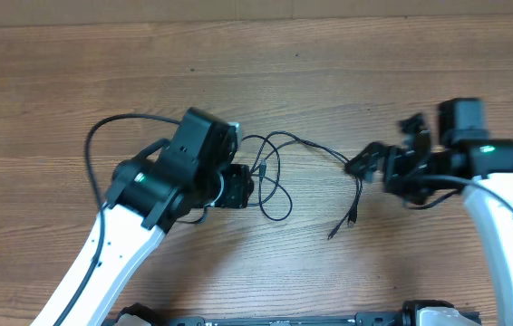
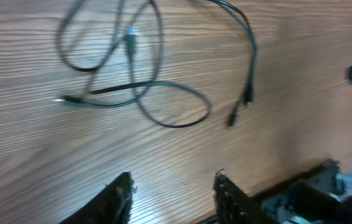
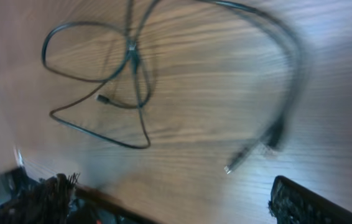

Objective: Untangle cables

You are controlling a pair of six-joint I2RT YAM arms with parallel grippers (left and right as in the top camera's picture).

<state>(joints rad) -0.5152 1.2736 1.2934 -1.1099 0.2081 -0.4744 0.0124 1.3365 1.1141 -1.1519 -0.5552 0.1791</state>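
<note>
The left claw (image 2: 171,200) stood spread, its fingers (image 2: 119,198) apart with only bare wood between them, pinching nothing. It hung well above the worktop (image 1: 256,54), a little left of the middle. The nearest loops (image 1: 270,177) lay just beside it toward the middle, and the wrist view showed them clear of the fingers. The right claw (image 3: 176,208) was spread wide and likewise empty, right of the middle and close to where the cords bent toward the near edge. From overhead I could not tell whether it touched them, but its own camera showed the cords lying out ahead of the fingers.

The cables (image 1: 315,149) lay flat around the middle of the worktop, between the two claws. On the left they formed a few loops that crossed one another, with two plug ends (image 1: 263,167) lying among them. From there strands ran rightward side by side, curved, and ended in two plugs (image 1: 333,234) apart from the loops and pointing at the near edge.

By my reading the job was partway done. The right-hand run was drawn out and easy to follow, but the crossings on the left remained. How many cords there were, and whether those crossings were knots or mere overlaps, the views did not settle. Separating the strands was left to do.
</note>
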